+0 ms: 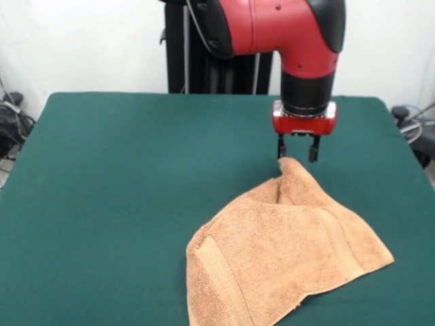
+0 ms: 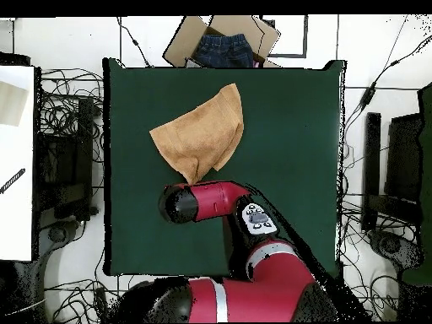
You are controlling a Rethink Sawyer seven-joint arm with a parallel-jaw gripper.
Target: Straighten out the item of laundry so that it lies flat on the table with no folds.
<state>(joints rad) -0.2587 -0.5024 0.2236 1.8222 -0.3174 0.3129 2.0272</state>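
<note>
The orange-tan towel [image 1: 285, 258] lies crumpled on the green table [image 1: 122, 204], at the near right in the front view. One corner rises to a peak, and folds run down from it. My gripper [image 1: 297, 155] hangs straight down over that peak. Its two fingers stand apart, one just above the tip of the cloth and the other off to the side, and I cannot see them pinching it. In the overhead view the towel [image 2: 202, 133] lies in the table's [image 2: 287, 169] upper middle. Its lower point runs under my arm's wrist [image 2: 181, 203], which hides the gripper.
A cardboard box with blue jeans [image 2: 224, 46] sits just off the table's far edge in the overhead view. Cables and dark equipment [image 2: 63, 160] lie on the floor around the table. The robot's pedestal [image 1: 204, 68] stands behind the table in the front view.
</note>
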